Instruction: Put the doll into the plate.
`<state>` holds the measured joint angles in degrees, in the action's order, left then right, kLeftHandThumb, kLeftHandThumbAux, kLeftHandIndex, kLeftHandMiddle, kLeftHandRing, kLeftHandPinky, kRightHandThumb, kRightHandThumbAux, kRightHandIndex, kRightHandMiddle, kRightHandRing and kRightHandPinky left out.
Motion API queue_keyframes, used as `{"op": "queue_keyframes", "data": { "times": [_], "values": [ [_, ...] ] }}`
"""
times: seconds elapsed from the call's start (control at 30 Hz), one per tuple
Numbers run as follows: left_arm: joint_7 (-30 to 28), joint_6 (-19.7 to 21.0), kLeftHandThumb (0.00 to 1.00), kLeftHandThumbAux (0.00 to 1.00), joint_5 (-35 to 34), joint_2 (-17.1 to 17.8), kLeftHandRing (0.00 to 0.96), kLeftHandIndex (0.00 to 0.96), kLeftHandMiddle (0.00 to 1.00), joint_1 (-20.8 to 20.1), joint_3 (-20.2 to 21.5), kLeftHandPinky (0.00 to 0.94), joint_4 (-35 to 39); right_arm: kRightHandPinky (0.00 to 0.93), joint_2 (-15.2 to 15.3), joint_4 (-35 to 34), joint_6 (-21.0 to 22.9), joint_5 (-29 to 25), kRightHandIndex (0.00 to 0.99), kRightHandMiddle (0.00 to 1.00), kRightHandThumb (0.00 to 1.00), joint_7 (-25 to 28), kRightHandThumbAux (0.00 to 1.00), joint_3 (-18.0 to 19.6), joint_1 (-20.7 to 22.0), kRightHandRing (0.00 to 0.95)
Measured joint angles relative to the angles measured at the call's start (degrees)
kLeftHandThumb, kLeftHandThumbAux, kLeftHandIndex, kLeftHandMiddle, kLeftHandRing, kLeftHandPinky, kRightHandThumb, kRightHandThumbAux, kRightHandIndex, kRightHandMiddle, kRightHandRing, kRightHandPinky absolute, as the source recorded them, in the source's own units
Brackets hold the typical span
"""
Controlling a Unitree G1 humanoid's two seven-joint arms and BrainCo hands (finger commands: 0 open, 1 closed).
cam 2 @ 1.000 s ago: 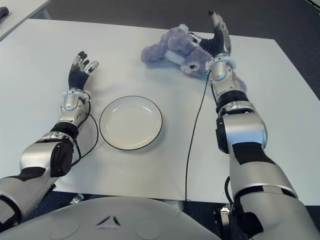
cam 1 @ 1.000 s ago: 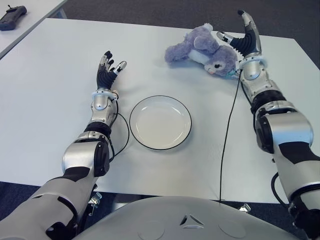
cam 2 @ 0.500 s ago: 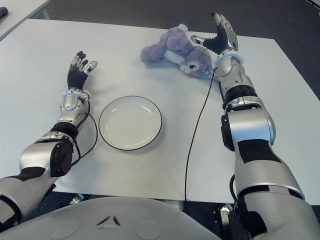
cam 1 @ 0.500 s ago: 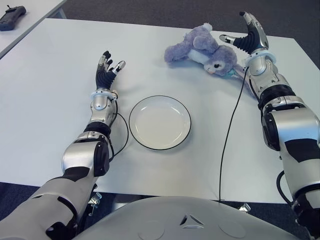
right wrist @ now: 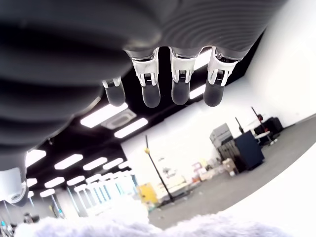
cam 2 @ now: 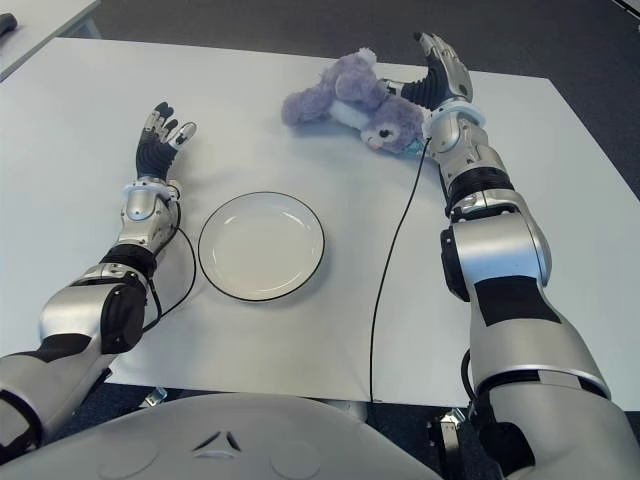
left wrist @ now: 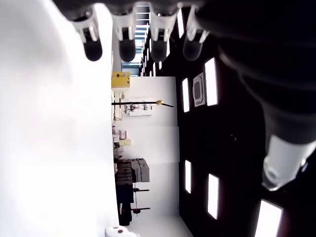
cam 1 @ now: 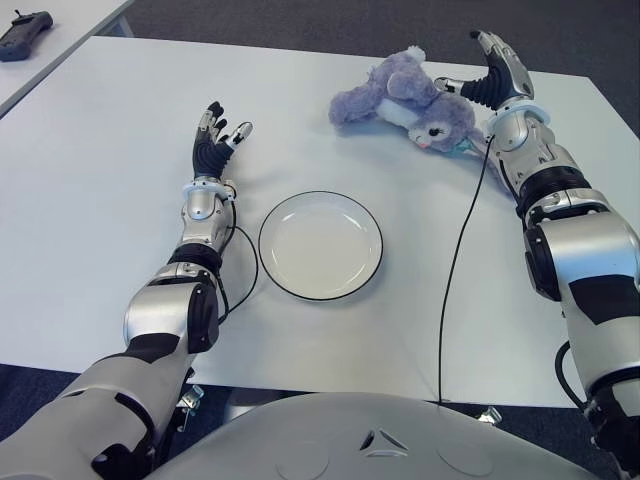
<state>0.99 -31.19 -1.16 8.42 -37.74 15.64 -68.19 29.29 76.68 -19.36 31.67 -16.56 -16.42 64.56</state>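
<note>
Toward the white counter's (cam 1: 90, 150) far right corner, your right hand (cam 1: 492, 78) hovers fingers spread, empty, beside the soft purple plush doll (cam 1: 405, 100), poised to grasp it for the black-rimmed white round plate (cam 1: 320, 245); your left hand (cam 1: 214, 140) is open, idle, left of that plate.

This looks like a large open-plan office or lab hall. The plain white counter (cam 1: 120, 160) stands on dark grey carpet (cam 1: 300, 15), and a second white table (cam 1: 70, 30) beyond its far left corner carries a black handheld controller (cam 1: 24, 34). The wrist views show a wide room with rows of long ceiling light panels (right wrist: 103, 114), white walls, a dark cabinet (right wrist: 236, 149) and scattered equipment on stands (left wrist: 131, 104) in the distance.
</note>
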Motion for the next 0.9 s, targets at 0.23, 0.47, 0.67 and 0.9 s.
{"op": "queue_keyframes", "data": {
  "times": [0.23, 0.47, 0.67, 0.9],
  "values": [
    [0.01, 0.0, 0.0, 0.627, 0.01, 0.0, 0.0, 0.0, 0.041, 0.0, -0.03, 0.0, 0.0, 0.01, 0.0, 0.13, 1.17, 0.31, 0.0, 0.0, 0.201, 0.76, 0.514, -1.23, 0.13, 0.0],
    [0.01, 0.0, 0.0, 0.627, 0.02, 0.0, 0.0, 0.0, 0.039, 0.0, -0.07, 0.0, 0.0, 0.025, 0.04, 0.32, 2.1, 1.51, 0.0, 0.0, 0.237, 1.19, 0.514, -2.87, 0.13, 0.0],
    [0.01, 0.0, 0.0, 0.624, 0.02, 0.0, 0.0, 0.0, 0.031, -0.01, -0.18, 0.0, 0.0, 0.029, 0.45, 0.97, 3.12, 3.48, 0.0, 0.0, 0.256, 1.61, 0.51, -4.9, 0.11, 0.0],
    [0.01, 0.0, 0.0, 0.622, 0.02, 0.0, 0.0, 0.0, 0.023, -0.01, -0.27, 0.0, 0.0, 0.031, 0.94, 1.51, 4.32, 5.11, 0.0, 0.0, 0.269, 1.96, 0.51, -6.6, 0.01, 0.0]
  ]
}}
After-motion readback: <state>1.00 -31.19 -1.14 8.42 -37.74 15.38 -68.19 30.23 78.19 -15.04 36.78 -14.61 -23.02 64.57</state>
